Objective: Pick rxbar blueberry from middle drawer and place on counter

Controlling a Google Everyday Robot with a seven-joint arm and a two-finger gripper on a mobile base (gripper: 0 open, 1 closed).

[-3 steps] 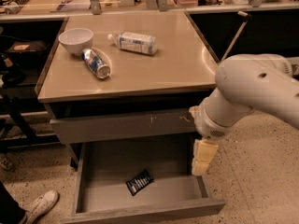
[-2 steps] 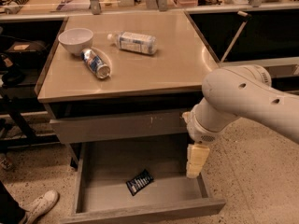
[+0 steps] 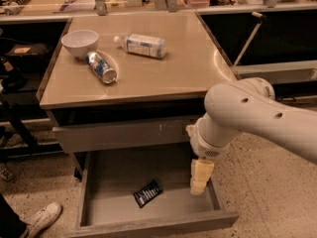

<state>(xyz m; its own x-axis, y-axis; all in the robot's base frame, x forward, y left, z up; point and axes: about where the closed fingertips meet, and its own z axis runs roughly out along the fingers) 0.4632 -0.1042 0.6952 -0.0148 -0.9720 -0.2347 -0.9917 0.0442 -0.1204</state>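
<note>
Hanging over the right side of the open drawer (image 3: 99, 202), the gripper (image 3: 201, 177) points straight down from the bulky white arm (image 3: 257, 113). From this angle there's no telling whether it's spread or closed. It carries nothing that shows. The snack bar (image 3: 147, 193) lies flat on the drawer's grey floor, dark wrapper up, turned at a slant, near the middle and a little left of the gripper, clearly apart from it. Above the drawer, a grey drawer front (image 3: 124, 135) sits shut under the tan desk (image 3: 183, 68). Up on the desk, all toward the back left: a white bowl (image 3: 79, 42) standing upright, a blue-silver can (image 3: 101, 67) on its side just beside it, and a clear bottle (image 3: 141, 44) lying down to their right. A white shoe (image 3: 42, 218) shows at bottom left on the speckled floor (image 3: 267, 202).
</note>
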